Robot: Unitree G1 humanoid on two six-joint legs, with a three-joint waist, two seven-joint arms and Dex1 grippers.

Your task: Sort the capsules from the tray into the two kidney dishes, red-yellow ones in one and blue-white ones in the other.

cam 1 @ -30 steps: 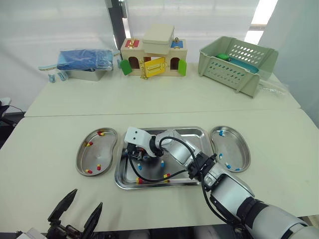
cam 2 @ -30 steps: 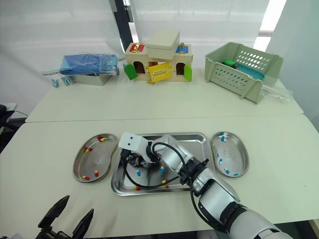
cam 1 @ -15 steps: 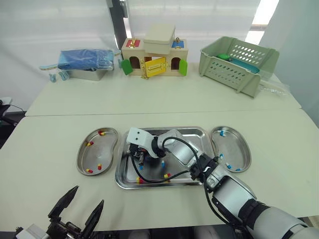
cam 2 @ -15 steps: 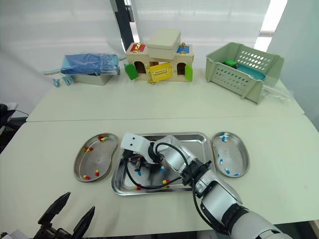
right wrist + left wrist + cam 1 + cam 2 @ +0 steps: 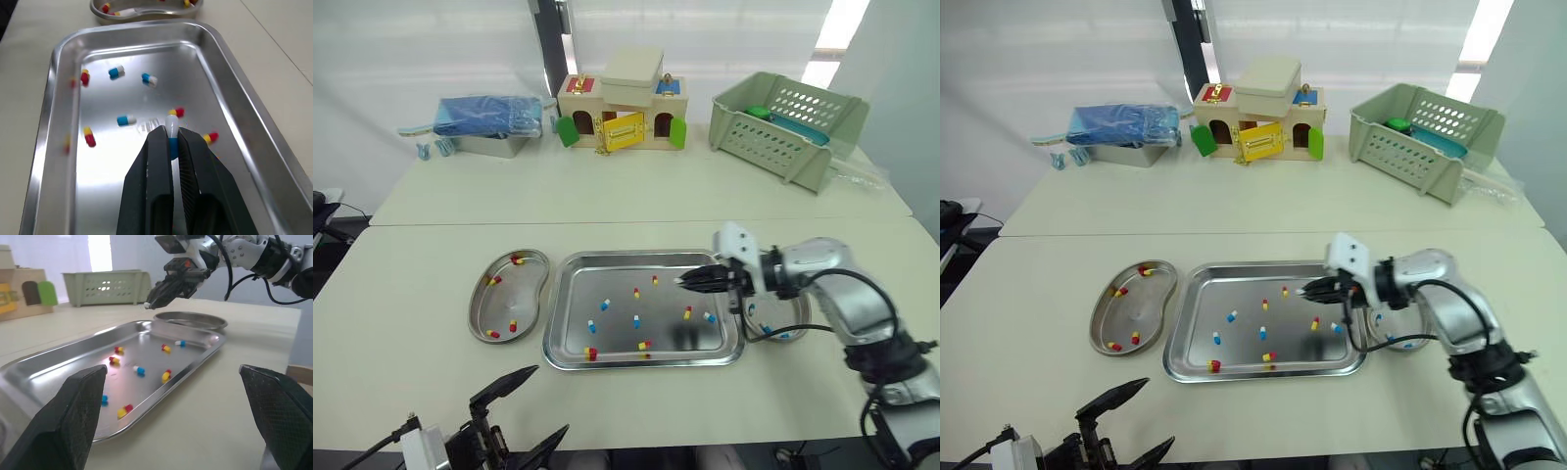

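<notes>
A steel tray [image 5: 607, 257] holds several loose capsules, blue-white ones [image 5: 604, 305] and red-yellow ones [image 5: 644, 345]. The left kidney dish [image 5: 514, 294] contains red-yellow capsules [image 5: 516, 259]. Partly behind my right arm, the right kidney dish [image 5: 775, 336] contains blue-white capsules [image 5: 766, 327]. My right gripper [image 5: 683, 281] hovers over the tray's right part, shut on a blue-white capsule [image 5: 171, 125] that pokes out at its tips. My left gripper [image 5: 524, 421] is low at the table's near edge, open and empty.
At the back of the table stand a metal box with blue cloth [image 5: 489, 122], a wooden toy house [image 5: 620, 113] and a green plastic basket [image 5: 788, 122]. A black cable [image 5: 783, 333] loops from my right arm over the right dish.
My right gripper has swung from the tray's left-middle to its right side, now with a blue-white capsule pinched in it. The camera view has shifted too.
</notes>
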